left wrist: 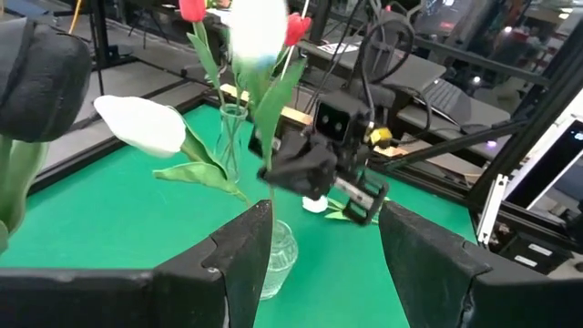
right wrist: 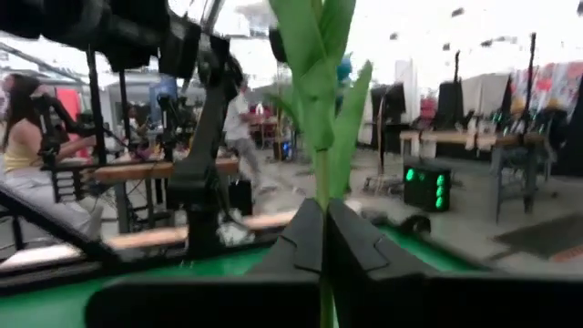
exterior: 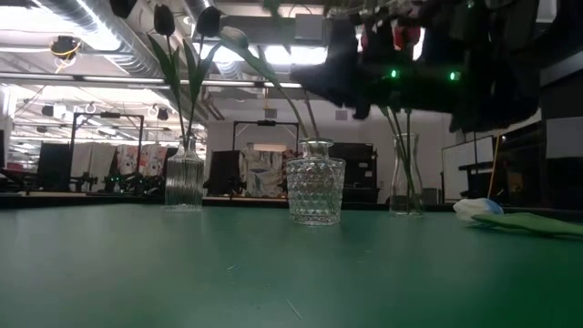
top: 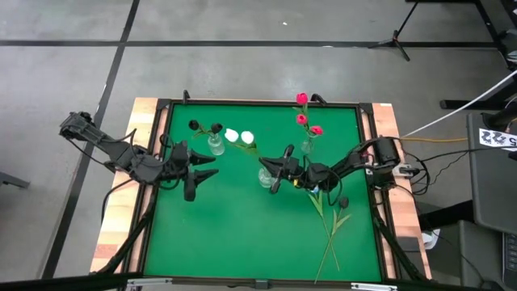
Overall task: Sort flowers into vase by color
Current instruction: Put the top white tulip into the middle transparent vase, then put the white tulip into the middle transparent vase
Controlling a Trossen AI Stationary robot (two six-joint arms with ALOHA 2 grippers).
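Two jaws: right gripper [top: 275,171] clamped on white flower [top: 246,139], left gripper [top: 208,166] apart mid-mat

Two near-black tulips [top: 204,127] stand in the ribbed glass vase [top: 216,145] at the mat's back left, three red tulips [top: 307,119] stand upright in the slim vase [top: 307,147] at back right, and two white tulips [top: 238,137] lean out of the diamond-cut vase [top: 265,178] between them. My right gripper [top: 273,173] pinches a green stem [right wrist: 325,173] over that middle vase, and more stems [top: 331,230] lie flat on the mat near the front right.
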